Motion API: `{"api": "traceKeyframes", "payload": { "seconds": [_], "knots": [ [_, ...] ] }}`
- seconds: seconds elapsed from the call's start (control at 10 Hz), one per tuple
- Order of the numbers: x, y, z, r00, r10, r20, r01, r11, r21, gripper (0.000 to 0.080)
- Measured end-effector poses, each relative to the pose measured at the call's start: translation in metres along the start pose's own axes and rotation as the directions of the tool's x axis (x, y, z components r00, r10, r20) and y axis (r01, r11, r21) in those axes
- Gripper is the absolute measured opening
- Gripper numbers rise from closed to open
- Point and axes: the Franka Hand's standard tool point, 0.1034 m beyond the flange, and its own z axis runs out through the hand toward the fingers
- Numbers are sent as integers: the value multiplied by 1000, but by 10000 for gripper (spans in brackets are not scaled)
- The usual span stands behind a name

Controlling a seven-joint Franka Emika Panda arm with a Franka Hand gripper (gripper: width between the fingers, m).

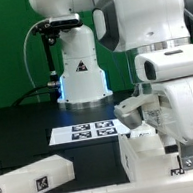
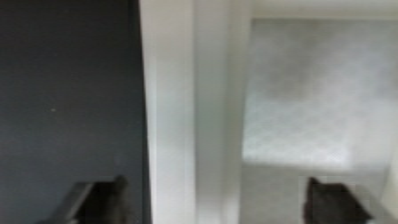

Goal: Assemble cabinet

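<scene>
My gripper (image 2: 217, 200) is open wide. One dark finger (image 2: 98, 202) is over the black table and the other (image 2: 338, 200) is over the pale inside of a white cabinet piece (image 2: 187, 110). The piece's upright white wall runs between the jaws, and neither finger touches it. In the exterior view the gripper (image 1: 187, 157) is low at the exterior view's right, over that boxy white piece (image 1: 144, 156). A second tagged white piece (image 1: 125, 108) sits just behind it. A long tagged white block (image 1: 37, 178) lies at the exterior view's left front.
The marker board (image 1: 87, 131) lies flat on the black table in front of the robot base (image 1: 81, 77). My large white arm fills the exterior view's right side. A green wall stands behind.
</scene>
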Motion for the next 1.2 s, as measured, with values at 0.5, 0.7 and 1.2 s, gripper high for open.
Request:
{"api": "traceKeyframes", "payload": {
  "seconds": [0.5, 0.7, 1.2],
  "knots": [
    [22, -38, -35, 976, 219, -19, -220, 974, -49, 798],
    [21, -38, -35, 975, 222, -18, -222, 974, -49, 797],
    [58, -111, -55, 931, 364, 20, -364, 931, -12, 797]
  ]
}}
